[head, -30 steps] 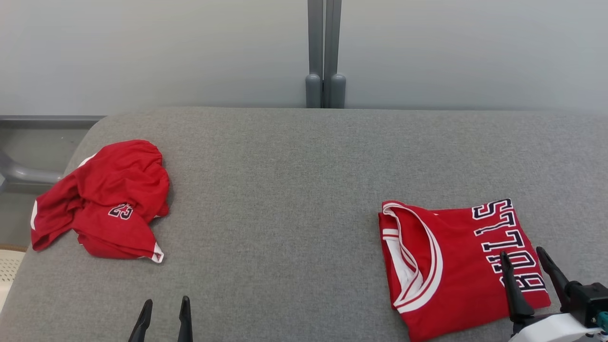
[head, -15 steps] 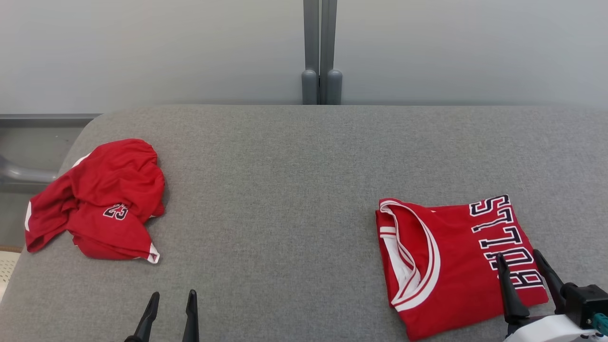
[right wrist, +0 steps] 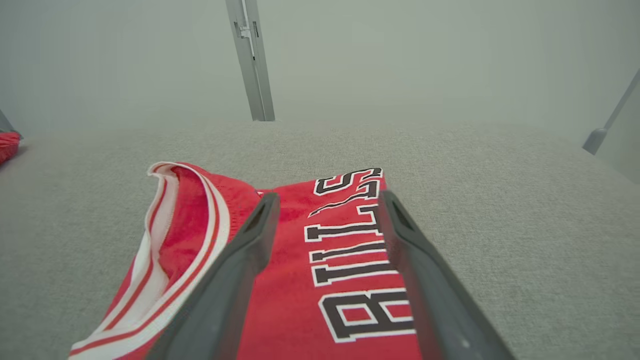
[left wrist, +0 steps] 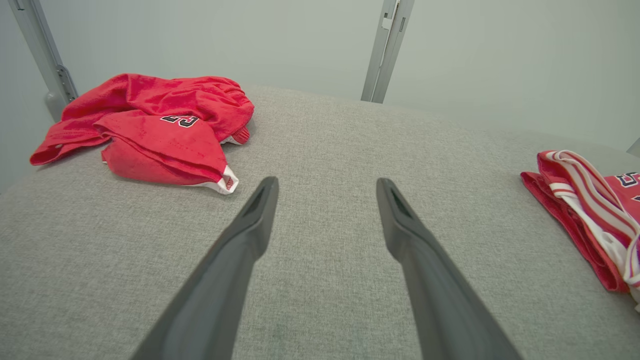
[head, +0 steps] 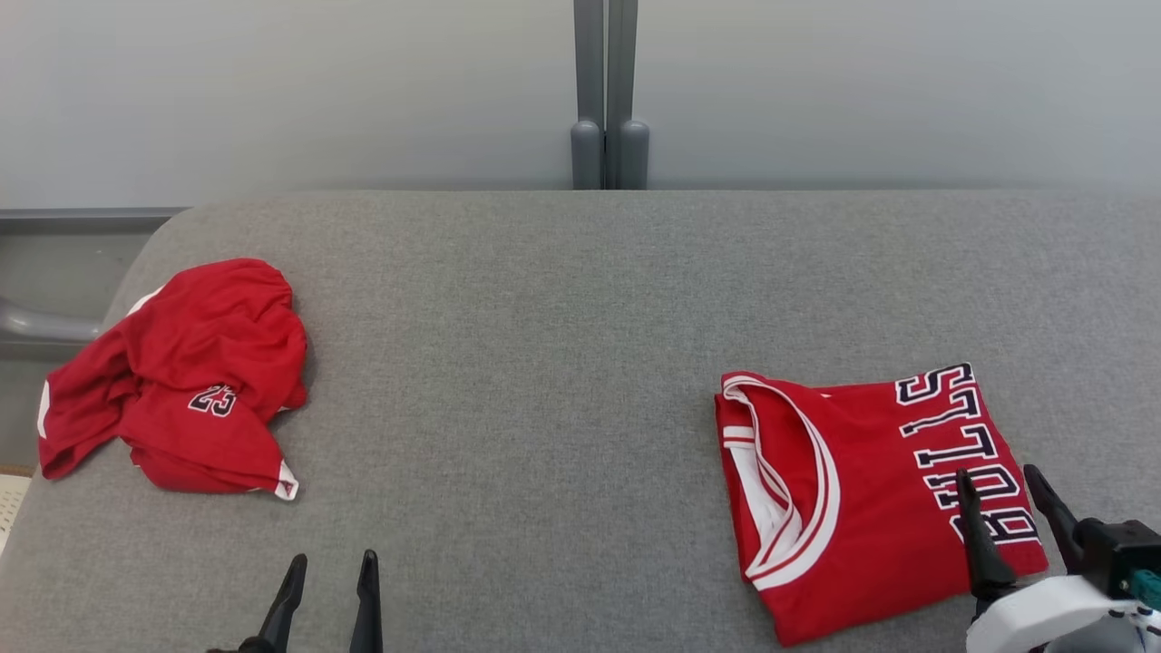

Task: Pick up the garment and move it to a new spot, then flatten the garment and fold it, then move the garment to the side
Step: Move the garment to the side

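Observation:
A crumpled red garment [head: 181, 381] marked "23" lies at the left edge of the grey padded table [head: 544, 363]; it also appears in the left wrist view [left wrist: 165, 135]. A folded red "BULLS" jersey [head: 871, 508] lies flat at the right. My left gripper [head: 332, 567] is open over bare table near the front edge, to the right of and nearer than the crumpled garment [left wrist: 327, 182]. My right gripper [head: 998, 476] hovers open above the lettered end of the folded jersey [right wrist: 325, 250], with nothing between its fingers [right wrist: 330, 196].
A grey upright post [head: 603, 136] stands behind the table's far edge against a pale wall. The table's rounded left corner drops off beside the crumpled garment, with a grey rail [head: 45, 322] below it.
The head view has shifted slightly, so everything sits a little higher and further left. My left gripper has edged forward a touch. Both garments lie as before.

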Tool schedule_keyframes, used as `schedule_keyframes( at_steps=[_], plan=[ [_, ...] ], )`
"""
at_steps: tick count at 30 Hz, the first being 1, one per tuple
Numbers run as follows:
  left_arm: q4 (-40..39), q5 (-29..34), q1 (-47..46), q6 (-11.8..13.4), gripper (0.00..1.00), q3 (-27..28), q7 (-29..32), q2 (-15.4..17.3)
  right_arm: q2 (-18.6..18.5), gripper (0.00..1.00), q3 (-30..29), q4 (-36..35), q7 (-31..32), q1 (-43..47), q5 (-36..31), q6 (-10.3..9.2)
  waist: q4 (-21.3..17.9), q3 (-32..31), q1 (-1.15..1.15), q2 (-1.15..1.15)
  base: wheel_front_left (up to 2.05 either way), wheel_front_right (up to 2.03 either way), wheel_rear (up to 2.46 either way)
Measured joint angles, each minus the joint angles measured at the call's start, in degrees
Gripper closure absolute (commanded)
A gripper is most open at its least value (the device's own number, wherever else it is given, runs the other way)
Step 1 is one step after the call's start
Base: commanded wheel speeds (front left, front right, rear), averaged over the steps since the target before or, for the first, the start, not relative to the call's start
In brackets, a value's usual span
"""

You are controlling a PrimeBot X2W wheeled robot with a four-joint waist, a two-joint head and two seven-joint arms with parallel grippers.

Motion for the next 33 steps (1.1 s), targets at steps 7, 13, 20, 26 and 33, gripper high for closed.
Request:
schedule_keyframes(
  at_steps=[7,13,20,26,33],
  plan=[
    [0.15,-0.15,-4.17,-0.01,0.0,-2.69,0.0,-0.01,-7.33,0.0,6.65,16.78,8.57,-15.32,1.64,0.03,-0.4,4.17,0.0,0.0,0.0,0.0,0.0],
    [0.44,-0.81,-6.67,-0.01,0.0,-3.7,0.0,-0.01,-9.01,0.0,7.93,25.71,15.35,-22.05,3.6,0.04,0.18,7.85,0.01,0.0,0.0,0.0,0.0],
    [0.31,-0.99,-7.2,-0.01,0.0,-2.87,0.0,-0.01,-9.55,0.0,7.73,28.76,19.84,-25.76,6.25,0.08,0.9,10.63,0.01,0.0,0.0,0.0,0.0],
    [-0.32,-0.78,-9.11,-0.02,0.0,-2.81,0.0,0.0,-10.16,1.0,10.01,23.79,24.75,-27.31,16.29,0.04,-0.03,13.31,0.01,0.0,0.0,0.0,0.0],
    [-1.82,1.76,-15.3,-0.02,0.0,-4.72,0.0,0.69,-23.21,1.0,4.47,22.08,25.38,-34.43,13.5,0.05,-2.0,19.35,0.01,0.0,0.0,0.0,0.0]
  ],
)
